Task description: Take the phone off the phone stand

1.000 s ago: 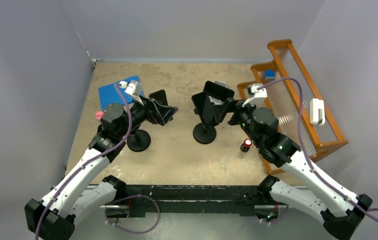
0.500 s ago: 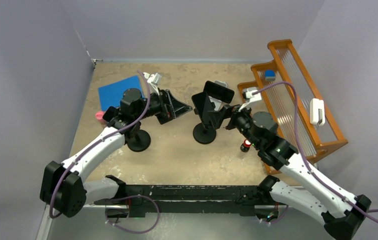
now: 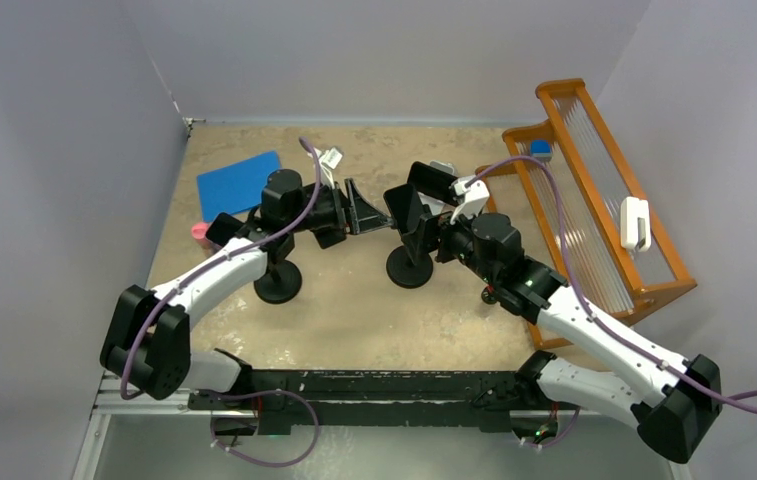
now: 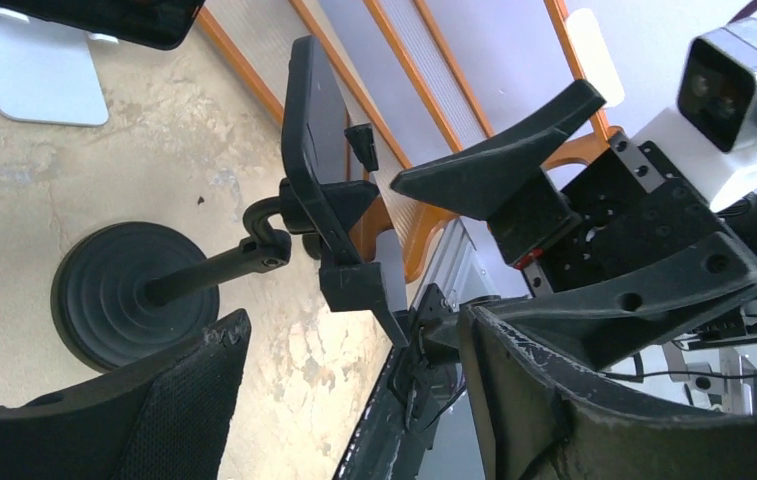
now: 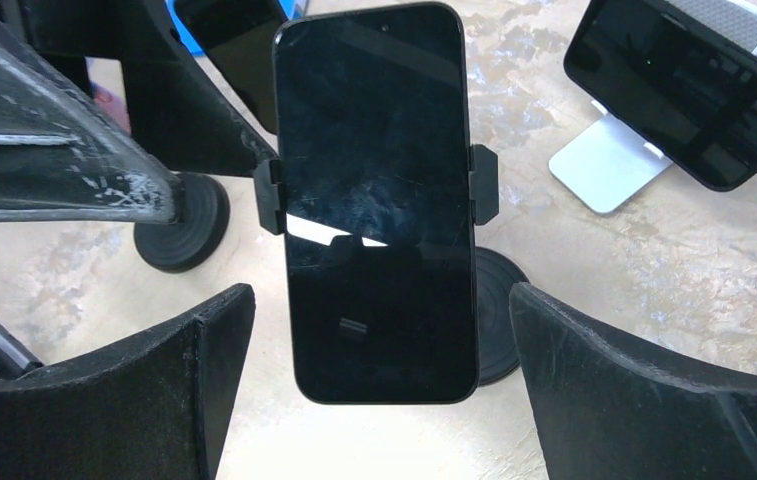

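A black phone (image 5: 374, 200) stands upright, clamped at both sides in a black phone stand (image 3: 410, 268) with a round base, mid-table. My right gripper (image 5: 379, 300) is open in front of its screen. The fingers flank the phone's lower end without touching it. From the left, my left gripper (image 4: 354, 320) is open just behind the stand's clamp (image 4: 344, 215). There the phone (image 4: 304, 130) shows edge-on and nothing sits between the fingers. From above, both grippers (image 3: 369, 212) (image 3: 426, 232) approach the phone (image 3: 401, 205) from either side.
A second phone (image 3: 439, 183) leans on a silver stand (image 5: 604, 165) behind. Another black stand (image 3: 277, 282) is under the left arm. A blue pad (image 3: 239, 183) and a pink object (image 3: 198, 232) lie at the left. An orange rack (image 3: 594, 190) lines the right edge.
My left arm swung right, from over the left stand up to the clamped phone's stand, and its jaws narrowed a little. My right gripper moved left, closer to the phone.
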Action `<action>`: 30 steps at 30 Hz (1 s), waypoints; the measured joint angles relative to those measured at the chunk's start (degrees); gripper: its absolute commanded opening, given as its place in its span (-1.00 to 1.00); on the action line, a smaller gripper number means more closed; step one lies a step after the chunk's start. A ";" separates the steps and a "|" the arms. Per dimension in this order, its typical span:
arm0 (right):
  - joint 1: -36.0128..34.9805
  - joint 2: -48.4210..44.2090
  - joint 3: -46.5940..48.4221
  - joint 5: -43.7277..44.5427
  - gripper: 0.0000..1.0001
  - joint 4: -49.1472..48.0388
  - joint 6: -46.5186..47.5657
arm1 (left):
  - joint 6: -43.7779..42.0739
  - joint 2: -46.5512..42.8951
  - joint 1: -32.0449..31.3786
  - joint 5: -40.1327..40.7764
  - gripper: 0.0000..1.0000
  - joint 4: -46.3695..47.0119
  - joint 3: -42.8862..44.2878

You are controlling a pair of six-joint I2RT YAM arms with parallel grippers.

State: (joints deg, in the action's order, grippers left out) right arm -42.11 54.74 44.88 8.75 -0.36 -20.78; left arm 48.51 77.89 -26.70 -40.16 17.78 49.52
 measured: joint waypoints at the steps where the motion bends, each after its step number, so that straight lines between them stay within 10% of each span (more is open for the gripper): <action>1: 0.00 0.68 0.07 0.02 0.98 0.02 0.28 | 0.15 0.26 0.00 -0.37 0.40 0.09 0.13; 23: 0.00 4.59 0.13 0.63 0.70 -1.22 2.69 | 1.44 3.82 0.00 -3.63 0.11 1.33 3.10; 30: 0.00 5.11 0.13 0.63 0.89 -1.31 2.91 | 1.44 4.20 0.00 -4.15 0.10 1.29 3.28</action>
State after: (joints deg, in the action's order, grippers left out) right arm -42.11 59.86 45.01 9.39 -1.67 -17.87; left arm 49.95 82.08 -26.70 -44.31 19.07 52.80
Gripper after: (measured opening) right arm 0.889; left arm 0.552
